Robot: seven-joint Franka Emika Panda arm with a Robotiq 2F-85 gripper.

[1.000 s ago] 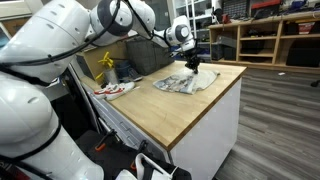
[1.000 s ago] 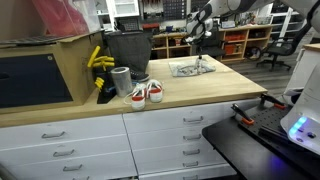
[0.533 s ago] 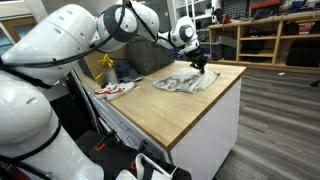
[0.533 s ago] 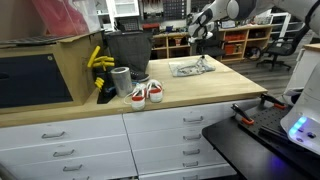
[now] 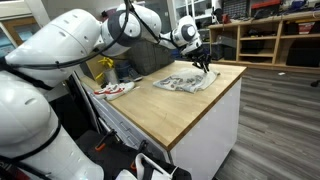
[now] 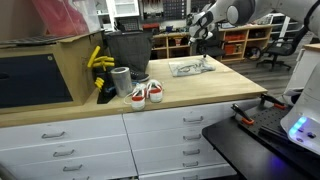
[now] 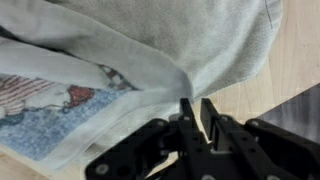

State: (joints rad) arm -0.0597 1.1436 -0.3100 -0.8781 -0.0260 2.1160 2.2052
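Looking along the bench (image 6: 200, 98) from left to right in an exterior view, you see a yellow thing (image 6: 97, 60), a black bin (image 6: 125, 48), a grey cup (image 6: 121, 80) and a pair of shoes (image 6: 146, 93) near the front edge. Further right, well apart from the shoes, lies the cloth (image 6: 190, 68). It is a grey shirt with a picture on it, spread on the far part of the bench.

Your jaws hang at the right end of the cloth, just over its edge. I think you are at the step of working that edge. In the wrist view the fingertips (image 7: 188, 115) sit right at the hem, with bare wood beside them. The jaws stand very close together, with only a thin slit between them. They grip nothing.

For a lift, you need a firm pinch on the hem first. To leave the cloth, you need wider jaws and a straight rise, so the hem does not drag.
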